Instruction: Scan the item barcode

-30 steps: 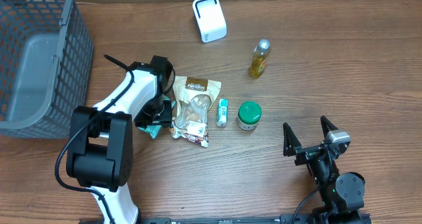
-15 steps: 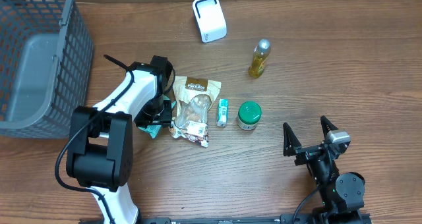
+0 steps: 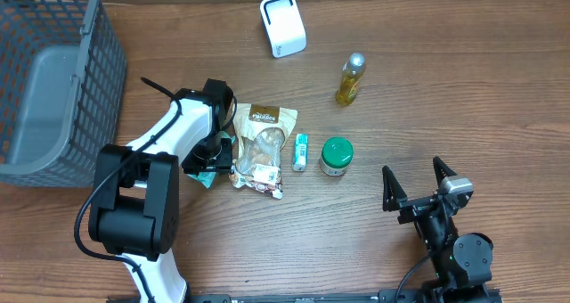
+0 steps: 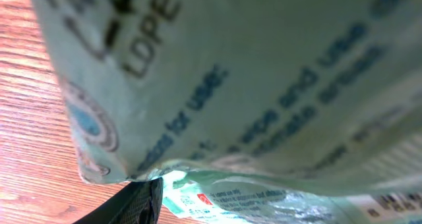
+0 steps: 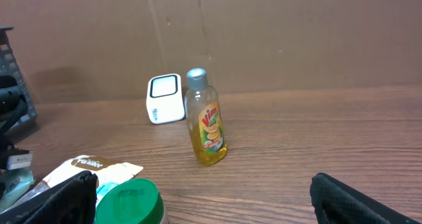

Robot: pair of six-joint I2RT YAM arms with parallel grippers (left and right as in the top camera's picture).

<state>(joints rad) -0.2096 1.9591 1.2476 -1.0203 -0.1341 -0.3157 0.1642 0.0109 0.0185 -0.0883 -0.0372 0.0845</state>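
Observation:
A teal wipes packet (image 3: pixel 206 175) lies on the table at the left edge of a brown snack bag (image 3: pixel 262 146). My left gripper (image 3: pixel 215 154) is down on the packet and part open around it. In the left wrist view the packet (image 4: pixel 264 79) fills nearly the whole frame, folded close to the lens, and only one black finger (image 4: pixel 135 203) shows. A white scanner (image 3: pixel 283 25) stands at the far side of the table. My right gripper (image 3: pixel 417 185) rests near the front edge, open and holding nothing (image 5: pixel 204 201).
A grey wire basket (image 3: pixel 62 80) stands at the far left. Right of the snack bag lie a small teal tube (image 3: pixel 301 151) and a green-lidded jar (image 3: pixel 337 156). A yellow bottle (image 3: pixel 351 80) stands behind them, also in the right wrist view (image 5: pixel 206 118).
The left jaws have closed a little on the packet. Nothing else has visibly moved; the right arm is still.

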